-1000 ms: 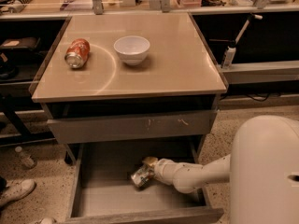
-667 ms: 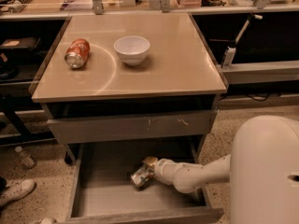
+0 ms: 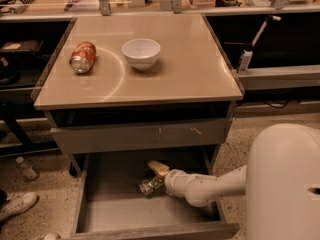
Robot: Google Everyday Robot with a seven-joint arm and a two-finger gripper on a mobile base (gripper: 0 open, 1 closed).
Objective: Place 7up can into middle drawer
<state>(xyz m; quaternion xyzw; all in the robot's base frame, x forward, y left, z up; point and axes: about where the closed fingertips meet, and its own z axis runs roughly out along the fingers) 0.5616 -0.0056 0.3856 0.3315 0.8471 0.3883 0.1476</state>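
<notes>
The middle drawer [image 3: 125, 216] is pulled open below the table, a grey box with a smooth floor. The 7up can [image 3: 149, 185] lies tilted on its side inside the drawer, its silver top facing left. My gripper [image 3: 158, 176] reaches into the drawer from the right on a white arm [image 3: 210, 184] and is around the can, with one tan finger [image 3: 158, 167] over the can's upper side. The can looks to be at or just above the drawer floor.
An orange-red can [image 3: 82, 57] lies on its side on the tan tabletop [image 3: 190, 69], with a white bowl [image 3: 141, 52] beside it. A closed grey drawer front [image 3: 140, 134] with pale scratches sits above the open drawer. A bottle [image 3: 26, 168] and a shoe [image 3: 15, 206] are on the floor at left.
</notes>
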